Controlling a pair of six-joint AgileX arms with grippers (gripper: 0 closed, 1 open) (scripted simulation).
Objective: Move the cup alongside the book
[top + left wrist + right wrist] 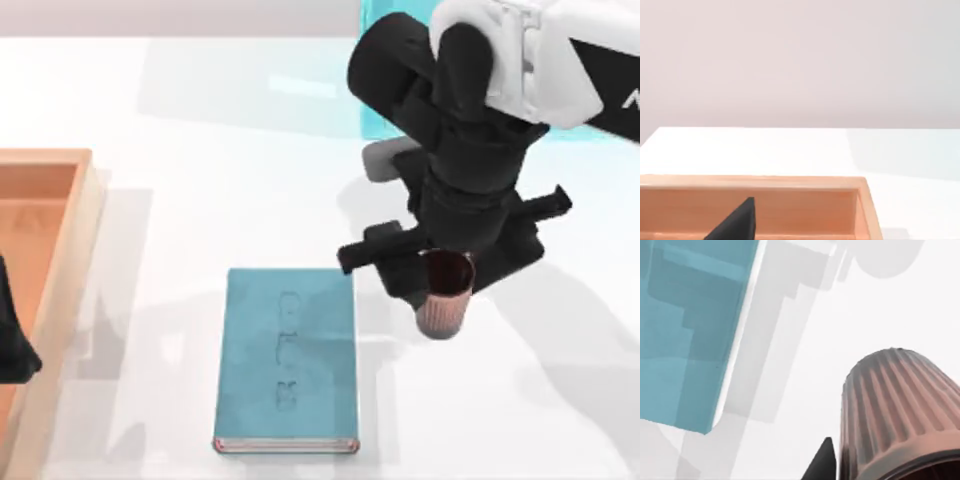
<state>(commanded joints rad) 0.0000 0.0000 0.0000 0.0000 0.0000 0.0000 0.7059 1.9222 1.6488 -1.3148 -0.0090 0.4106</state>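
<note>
Top view, cup [444, 300]: gripped by right gripper [440, 268], just beside the book's right edge, near the table's middle.
Book [288, 360]: flat near the table's front edge.
Left gripper [735, 222]: over wooden tray [40, 230] at left edge, finger state unclear.

Ribbed reddish-brown cup [443, 300] is held upright just right of the flat teal book [288, 360].
</note>
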